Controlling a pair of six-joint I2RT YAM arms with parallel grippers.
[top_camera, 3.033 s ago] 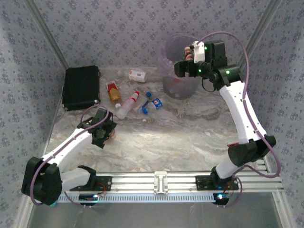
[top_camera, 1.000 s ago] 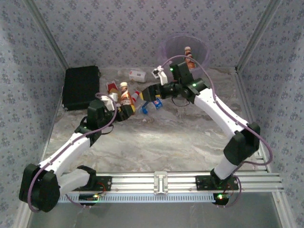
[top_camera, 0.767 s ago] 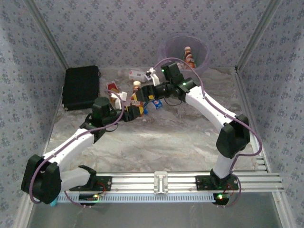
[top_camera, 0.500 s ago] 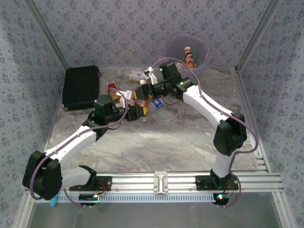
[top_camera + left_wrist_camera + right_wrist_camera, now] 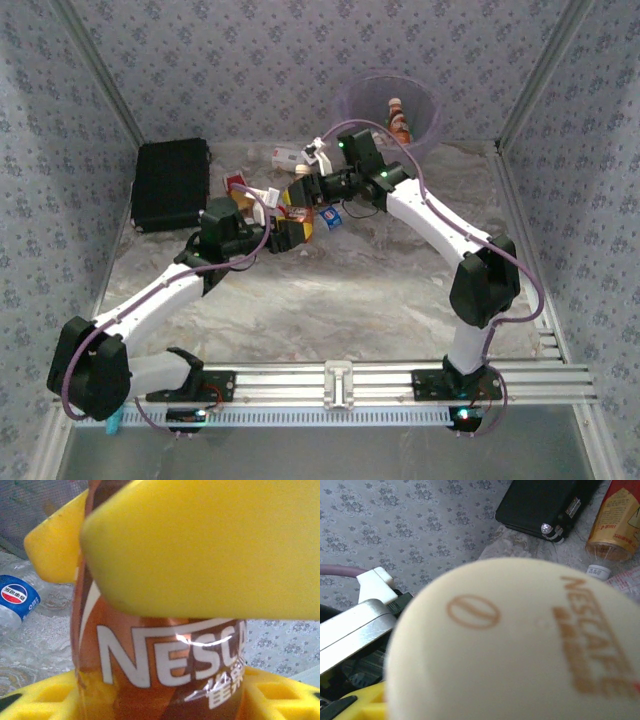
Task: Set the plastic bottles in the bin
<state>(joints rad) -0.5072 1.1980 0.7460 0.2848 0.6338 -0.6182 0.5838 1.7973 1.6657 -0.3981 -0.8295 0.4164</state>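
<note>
Bin (image 5: pixel 428 120) rear right — case (image 5: pixel 170 185) left, bottles (image 5: pixel 289 157) between.

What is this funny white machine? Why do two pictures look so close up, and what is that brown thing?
It is a robot: two white arms bolted to a table, each ending in a tool with two yellow fingers. One picture looks down from above. The other two come from little cameras on the wrists, so things look huge. The job is to put plastic bottles into the purple bin, where one bottle already sits. More lie on the table, like the blue-labelled bottle, and there is a black case. The brown coffee bottle is between both tools: the right tool is shut on its upper body, below the cream cap; it also sits between the left tool's fingers, but I cannot tell whether they squeeze.
</note>
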